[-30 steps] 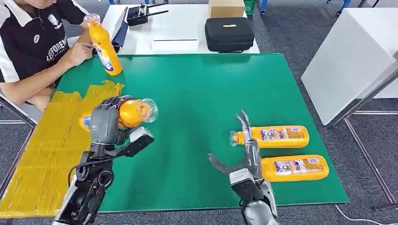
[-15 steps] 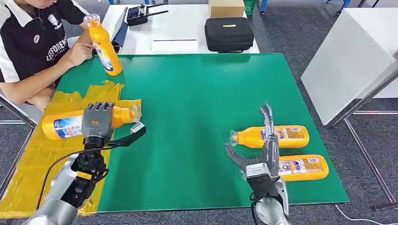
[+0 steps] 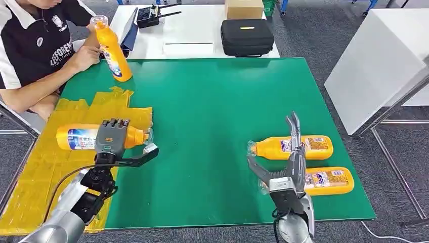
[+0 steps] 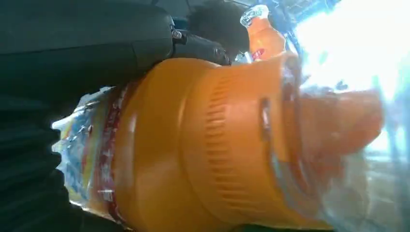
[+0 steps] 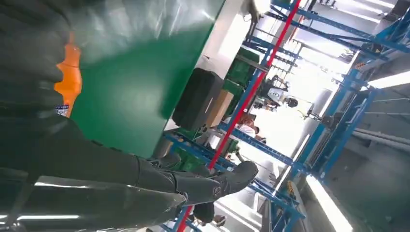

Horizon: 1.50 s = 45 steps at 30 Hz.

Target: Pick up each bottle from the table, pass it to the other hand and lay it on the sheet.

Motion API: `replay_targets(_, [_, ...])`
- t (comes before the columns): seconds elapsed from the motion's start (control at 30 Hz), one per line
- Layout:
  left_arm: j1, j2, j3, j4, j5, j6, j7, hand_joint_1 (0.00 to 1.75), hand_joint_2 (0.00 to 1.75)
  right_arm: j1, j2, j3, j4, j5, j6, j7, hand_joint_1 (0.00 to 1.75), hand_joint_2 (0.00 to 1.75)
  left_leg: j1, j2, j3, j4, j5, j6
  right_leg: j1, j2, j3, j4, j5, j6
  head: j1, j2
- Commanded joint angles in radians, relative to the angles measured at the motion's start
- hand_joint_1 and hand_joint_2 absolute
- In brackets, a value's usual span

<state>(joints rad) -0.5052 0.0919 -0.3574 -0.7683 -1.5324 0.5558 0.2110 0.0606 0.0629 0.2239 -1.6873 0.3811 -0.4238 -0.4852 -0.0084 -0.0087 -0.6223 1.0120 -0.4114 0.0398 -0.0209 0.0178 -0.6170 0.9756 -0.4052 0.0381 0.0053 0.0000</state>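
Moved: left hand [image 3: 112,139] has lowered its orange bottle [image 3: 76,137] onto the yellow sheet [image 3: 43,177], still gripping.
Right hand [image 3: 286,164]: fingers spread, holding nothing.

You see glossy orange plastic bottles [image 3: 293,147], a crinkled yellow plastic-looking sheet [image 3: 45,172] at the table's left edge, and a matt green tabletop [image 3: 212,111].
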Motion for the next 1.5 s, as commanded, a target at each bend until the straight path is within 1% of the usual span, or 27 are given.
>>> replay_targets(0.03, [-0.023, -0.052, 0.097, 0.06, -0.038, 0.037, -0.025, 0.0, 1.75, -0.009, 0.018, -0.023, 0.024, 0.021, -0.006, 0.007, 0.0, 1.75, 0.001, -0.001, 0.002, 0.0, -0.001, -0.002, 0.002, -0.002, 0.002, 0.0, 0.0, -0.002, 0.0, 0.0])
replay_targets(0.1, [-0.009, -0.072, 0.147, 0.029, -0.038, 0.052, -0.048, 0.0, 1.75, -0.012, 0.021, -0.025, 0.025, 0.035, -0.01, 0.014, 0.0, 1.75, 0.001, 0.0, 0.002, 0.0, -0.001, -0.002, 0.001, -0.002, 0.002, 0.0, 0.0, -0.002, 0.0, 0.0])
replay_targets(0.17, [0.009, -0.099, 0.213, -0.005, -0.025, 0.062, -0.098, 0.0, 1.75, -0.015, 0.022, -0.025, 0.025, 0.058, -0.017, 0.023, 0.0, 1.75, 0.001, 0.0, 0.002, 0.0, -0.001, -0.002, 0.001, -0.002, 0.003, 0.0, -0.001, -0.002, 0.0, 0.0])
replay_targets(0.23, [0.022, -0.119, 0.257, -0.032, 0.021, 0.072, -0.161, 0.0, 1.75, -0.019, 0.02, -0.023, 0.025, 0.086, -0.029, 0.029, 0.0, 1.75, 0.001, 0.0, 0.002, 0.0, -0.001, -0.002, 0.001, -0.002, 0.003, 0.0, -0.001, -0.002, 0.0, 0.0])
replay_targets(0.3, [0.042, -0.15, 0.302, -0.086, 0.146, 0.087, -0.272, 0.0, 1.75, -0.024, 0.019, -0.026, 0.023, 0.149, -0.062, 0.042, 0.0, 1.75, 0.001, 0.0, 0.002, 0.001, -0.001, -0.003, 0.002, -0.002, 0.003, 0.0, -0.001, -0.002, 0.0, 0.0])
replay_targets(0.37, [0.057, -0.157, 0.308, -0.125, 0.176, 0.083, -0.296, 0.0, 1.75, -0.026, 0.018, -0.028, 0.015, 0.169, -0.07, 0.048, 0.0, 1.75, 0.001, -0.001, 0.002, 0.001, -0.001, -0.003, 0.002, -0.003, 0.003, 0.0, -0.001, -0.002, 0.0, 0.0])
replay_targets(0.4, [0.078, -0.165, 0.314, -0.18, 0.223, 0.087, -0.328, 0.0, 1.75, -0.026, 0.017, -0.033, 0.009, 0.201, -0.086, 0.055, 0.0, 1.75, 0.001, 0.0, 0.001, 0.001, -0.001, -0.002, 0.001, -0.001, 0.002, 0.0, 0.0, -0.002, 0.0, 0.0])
replay_targets(0.43, [0.103, -0.181, 0.317, -0.25, 0.324, 0.094, -0.391, 0.0, 1.75, -0.024, 0.013, -0.04, -0.001, 0.239, -0.108, 0.062, 0.0, 1.75, 0.001, 0.001, 0.002, 0.001, -0.002, -0.003, 0.002, -0.001, 0.003, 0.0, -0.001, -0.002, 0.0, 0.0])
replay_targets(0.5, [0.168, -0.189, 0.296, -0.424, 0.498, 0.036, -0.487, 0.0, 1.75, -0.017, 0.002, -0.051, -0.026, 0.308, -0.123, 0.084, 0.0, 1.75, 0.001, 0.0, 0.001, 0.001, -0.001, -0.002, 0.001, -0.002, 0.002, 0.0, -0.001, -0.002, 0.0, 0.0])
replay_targets(0.6, [0.2, -0.187, 0.284, -0.498, 0.508, 0.011, -0.478, 0.0, 1.75, -0.012, -0.002, -0.056, -0.039, 0.321, -0.121, 0.09, 0.0, 1.75, 0.001, 0.0, 0.001, 0.002, -0.003, -0.003, 0.002, -0.002, 0.002, 0.001, -0.002, -0.002, 0.0, 0.0])
replay_targets(0.63, [0.221, -0.186, 0.267, -0.554, 0.623, -0.02, -0.55, 0.0, 1.75, -0.017, -0.007, -0.065, -0.034, 0.422, -0.141, 0.112, 0.0, 1.75, 0.001, 0.0, 0.001, 0.001, -0.002, -0.003, 0.002, -0.002, 0.002, 0.0, -0.001, -0.002, 0.0, 0.0])
replay_targets(0.7, [0.25, -0.188, 0.25, -0.634, 0.716, -0.067, -0.6, 0.0, 1.75, -0.034, -0.022, -0.085, -0.038, 0.543, -0.136, 0.169, 0.0, 1.75, 0.001, 0.001, 0.001, 0.001, -0.002, -0.002, 0.001, -0.001, 0.002, 0.0, -0.001, -0.002, 0.0, 0.0])
replay_targets(0.77, [0.279, -0.19, 0.227, -0.711, 0.879, -0.176, -0.665, 0.0, 1.75, -0.064, -0.068, -0.111, -0.029, 0.723, -0.04, 0.279, 0.0, 1.75, 0.002, 0.002, 0.002, 0.003, -0.003, -0.003, 0.002, 0.0, 0.003, 0.001, -0.001, -0.003, 0.0, 0.0])
replay_targets(0.8, [0.284, -0.19, 0.229, -0.72, 0.882, -0.176, -0.666, 0.0, 1.75, -0.07, -0.074, -0.119, -0.033, 0.723, -0.034, 0.282, 0.0, 1.75, 0.001, 0.002, 0.0, 0.002, -0.002, -0.002, 0.001, 0.0, 0.001, 0.001, 0.0, -0.001, 0.0, 0.0])
replay_targets(0.83, [0.31, -0.186, 0.225, -0.753, 0.997, -0.241, -0.714, 0.0, 1.75, -0.083, -0.121, -0.13, -0.02, 0.806, 0.057, 0.324, 0.0, 1.75, 0.001, 0.002, 0.002, 0.003, -0.003, -0.003, 0.002, -0.001, 0.002, 0.001, -0.001, -0.002, 0.0, 0.0])
replay_targets(0.87, [0.318, -0.185, 0.228, -0.758, 1.001, -0.241, -0.717, 0.0, 1.75, -0.089, -0.129, -0.14, -0.017, 0.803, 0.062, 0.323, 0.0, 1.75, 0.001, 0.001, 0.001, 0.001, -0.001, -0.002, 0.001, -0.001, 0.001, 0.0, 0.0, -0.001, 0.0, 0.0])
replay_targets(0.9, [0.333, -0.184, 0.231, -0.77, 1.028, -0.256, -0.732, 0.0, 1.75, -0.103, -0.152, -0.157, 0.004, 0.812, 0.099, 0.327, 0.0, 1.75, 0.001, 0.001, 0.002, 0.002, -0.002, -0.002, 0.002, -0.001, 0.003, -0.001, 0.0, -0.002, 0.0, 0.0])
replay_targets(0.97, [0.336, -0.184, 0.232, -0.77, 1.029, -0.257, -0.734, 0.0, 1.75, -0.107, -0.154, -0.162, 0.009, 0.809, 0.102, 0.325, 0.0, 1.75, 0.001, 0.002, 0.002, 0.001, -0.002, -0.002, 0.001, 0.0, 0.003, -0.001, 0.0, -0.002, 0.0, 0.0])
replay_targets(1.0, [0.337, -0.185, 0.234, -0.769, 1.038, -0.262, -0.741, 0.0, 1.75, -0.111, -0.164, -0.16, 0.02, 0.811, 0.132, 0.327, 0.0, 1.75, 0.001, 0.001, 0.001, 0.001, -0.001, -0.002, 0.001, 0.0, 0.002, -0.001, 0.001, -0.001, 0.0, 0.0])
replay_targets(1.03, [0.338, -0.186, 0.237, -0.767, 1.04, -0.263, -0.745, 0.0, 1.75, -0.123, -0.18, -0.156, 0.034, 0.814, 0.17, 0.331, 0.0, 1.75, 0.002, 0.003, 0.004, 0.002, -0.003, -0.004, 0.002, -0.001, 0.005, -0.001, 0.0, -0.002, 0.0, 0.0])
replay_targets(1.07, [0.343, -0.191, 0.241, -0.77, 1.067, -0.284, -0.758, 0.0, 1.75, -0.153, -0.219, -0.146, 0.066, 0.825, 0.239, 0.35, 0.0, 1.75, 0.001, 0.001, 0.003, 0.001, -0.002, -0.003, 0.001, -0.001, 0.004, -0.001, 0.0, -0.001, 0.0, 0.0])
replay_targets(1.1, [0.344, -0.193, 0.242, -0.77, 1.068, -0.285, -0.76, 0.0, 1.75, -0.171, -0.227, -0.154, 0.092, 0.814, 0.244, 0.343, 0.0, 1.75, 0.0, 0.001, 0.002, 0.001, -0.001, -0.002, 0.001, 0.0, 0.003, -0.001, 0.001, -0.001, 0.0, 0.0])
replay_targets(1.13, [0.347, -0.198, 0.244, -0.77, 1.088, -0.305, -0.77, 0.0, 1.75, -0.222, -0.271, -0.143, 0.166, 0.807, 0.332, 0.346, 0.0, 1.75, -0.001, 0.002, 0.002, 0.0, -0.001, -0.001, 0.0, 0.001, 0.002, -0.002, 0.001, 0.0, 0.0, 0.0])
replay_targets(1.2, [0.343, -0.2, 0.239, -0.761, 1.104, -0.33, -0.779, 0.0, 1.75, -0.29, -0.309, -0.13, 0.283, 0.778, 0.4, 0.321, 0.0, 1.75, -0.001, 0.003, 0.002, 0.0, -0.001, -0.001, 0.0, 0.001, 0.002, -0.002, 0.002, 0.0, 0.0, 0.0])
replay_targets(1.27, [0.339, -0.204, 0.234, -0.75, 1.104, -0.33, -0.781, 0.0, 1.75, -0.351, -0.33, -0.103, 0.39, 0.809, 0.432, 0.339, 0.0, 1.75, 0.0, 0.003, 0.002, 0.0, 0.0, -0.001, 0.0, 0.002, 0.002, -0.002, 0.003, 0.001, 0.0, 0.0])
replay_targets(1.37, [0.328, -0.202, 0.221, -0.738, 1.124, -0.352, -0.782, 0.0, 1.75, -0.423, -0.332, -0.06, 0.519, 0.812, 0.476, 0.331, 0.0, 1.75, 0.0, 0.004, 0.003, 0.0, 0.001, 0.0, 0.0, 0.001, 0.004, -0.003, 0.004, 0.002, 0.0, 0.0])
replay_targets(1.5, [0.324, -0.2, 0.222, -0.737, 1.126, -0.353, -0.781, 0.0, 1.75, -0.427, -0.326, -0.053, 0.528, 0.809, 0.474, 0.332, 0.0, 1.75, -0.001, 0.003, 0.003, 0.0, 0.001, 0.0, 0.0, 0.001, 0.004, -0.002, 0.004, 0.002, 0.0, 0.0])
